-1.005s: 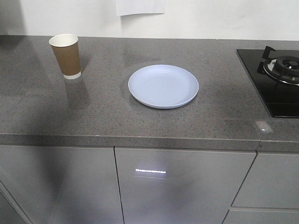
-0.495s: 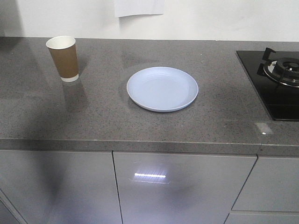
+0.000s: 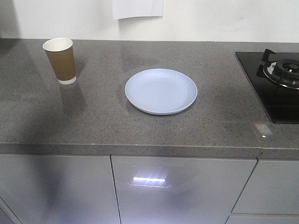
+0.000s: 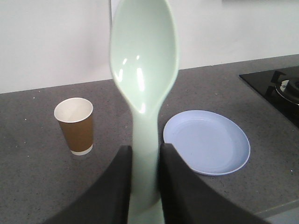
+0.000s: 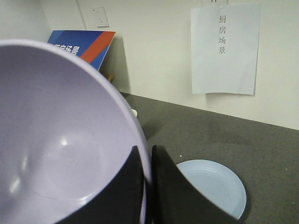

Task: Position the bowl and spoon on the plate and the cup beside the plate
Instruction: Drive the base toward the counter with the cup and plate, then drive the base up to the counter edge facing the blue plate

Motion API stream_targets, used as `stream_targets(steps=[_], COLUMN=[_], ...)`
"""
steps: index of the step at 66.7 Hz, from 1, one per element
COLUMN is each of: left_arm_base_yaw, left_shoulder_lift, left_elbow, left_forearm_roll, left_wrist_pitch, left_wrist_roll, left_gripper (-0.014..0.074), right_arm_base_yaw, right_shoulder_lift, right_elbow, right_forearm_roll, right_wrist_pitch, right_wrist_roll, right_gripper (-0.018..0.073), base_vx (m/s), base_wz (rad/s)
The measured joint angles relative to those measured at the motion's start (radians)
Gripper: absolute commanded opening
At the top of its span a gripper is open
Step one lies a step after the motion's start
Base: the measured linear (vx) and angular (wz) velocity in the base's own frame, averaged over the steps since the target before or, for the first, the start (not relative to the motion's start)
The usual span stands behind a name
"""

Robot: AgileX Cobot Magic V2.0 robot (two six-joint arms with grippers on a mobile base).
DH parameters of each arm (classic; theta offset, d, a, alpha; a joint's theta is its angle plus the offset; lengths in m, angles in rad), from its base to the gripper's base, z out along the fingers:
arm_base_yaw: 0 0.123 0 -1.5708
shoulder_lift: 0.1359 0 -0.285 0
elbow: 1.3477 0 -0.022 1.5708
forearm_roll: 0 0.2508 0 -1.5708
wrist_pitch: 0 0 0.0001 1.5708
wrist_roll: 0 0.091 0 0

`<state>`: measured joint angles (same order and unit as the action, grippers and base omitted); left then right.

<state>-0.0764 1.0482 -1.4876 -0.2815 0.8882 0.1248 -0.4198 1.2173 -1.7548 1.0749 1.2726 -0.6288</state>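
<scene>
left gripper holds the mint spoon upright, jaws clenched on its handle; right gripper jaws pinch the smooth lavender bowl rim.

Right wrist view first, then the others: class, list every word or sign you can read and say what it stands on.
"厨房场景", top to bottom, on the white paper sheet.
On the blue and orange board: white characters, partly hidden by the bowl, still readable as "…房场景".
On the cup, plate and spoon: no writing visible.
</scene>
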Motion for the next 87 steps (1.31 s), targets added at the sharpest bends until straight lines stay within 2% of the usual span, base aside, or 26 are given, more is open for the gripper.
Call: stream_targets(steps=[87], left_arm_base_yaw=[0.000], left_shoulder_lift=[0.000], left_elbow=[0.000], left_forearm_roll=[0.000], left_wrist_pitch=[0.000], left_wrist_roll=[0.000], left_gripper=[-0.0006], right_arm_base_yaw=[0.000], right_shoulder_lift=[0.000], right_elbow=[0.000], right_forearm_roll=[0.000], right_wrist_pitch=[0.000], right_wrist_roll=[0.000], right_gripper=[-0.0006], base_vx=[0.03], base_wz=[-0.01])
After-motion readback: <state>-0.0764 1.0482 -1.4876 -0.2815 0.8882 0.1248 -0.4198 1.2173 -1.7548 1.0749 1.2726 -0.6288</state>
